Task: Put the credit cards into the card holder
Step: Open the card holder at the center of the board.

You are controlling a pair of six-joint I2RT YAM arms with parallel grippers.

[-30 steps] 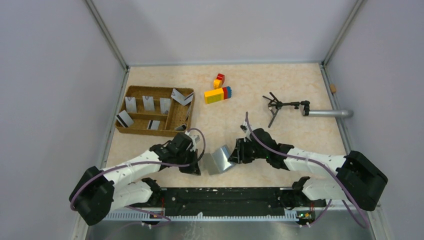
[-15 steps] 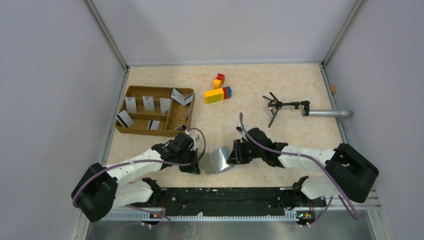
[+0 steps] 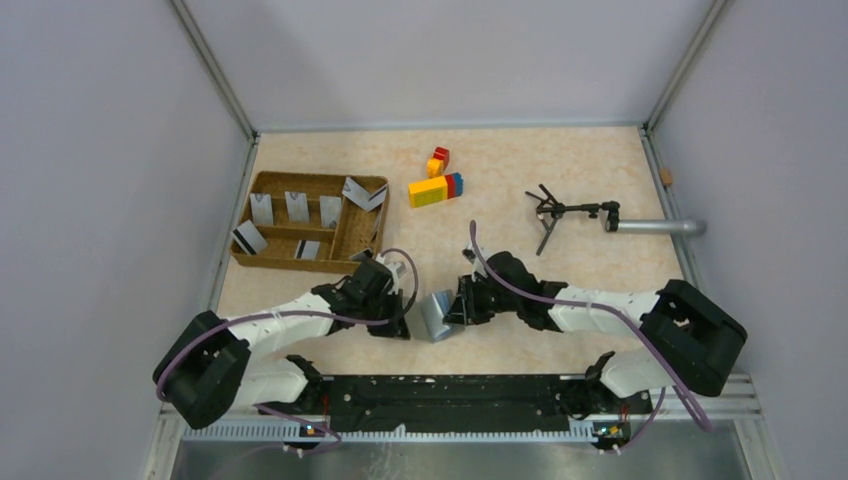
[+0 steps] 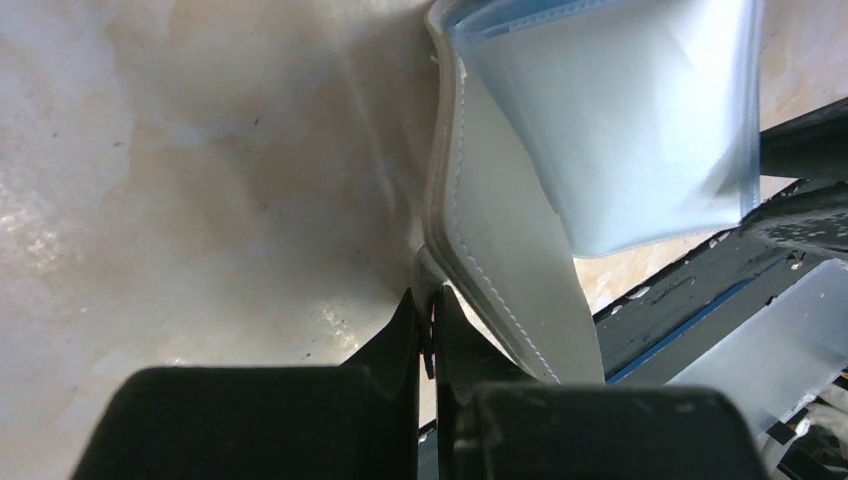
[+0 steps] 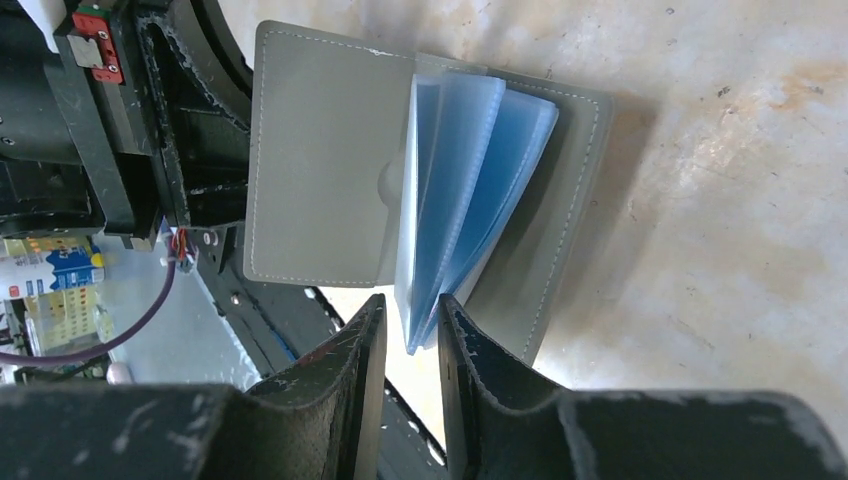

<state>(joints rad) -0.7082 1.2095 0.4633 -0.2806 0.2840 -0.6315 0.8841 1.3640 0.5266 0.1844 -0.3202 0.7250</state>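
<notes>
Near the table's (image 3: 560, 180) front edge, the card holder (image 3: 436, 316) stands open; left gripper (image 4: 430, 300) pinches its cover (image 4: 500, 250); right gripper (image 5: 412, 305) clamps its blue sleeves (image 5: 470, 170).

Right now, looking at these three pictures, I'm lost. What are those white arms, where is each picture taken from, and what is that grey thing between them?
These are two robot arms bolted to the near edge of a table. The wide picture comes from a camera fixed above and behind them. The two close-ups come from a small camera on each wrist, so black fingers fill their lower edge. Between the arms is a grey card holder, opened up. The left gripper pinches the edge of its cover, and the right gripper seems closed on its blue plastic sleeves. The silver credit cards meant for it stand in a wicker tray at the far left. Farther right lie toy blocks and a small black tripod.
</notes>
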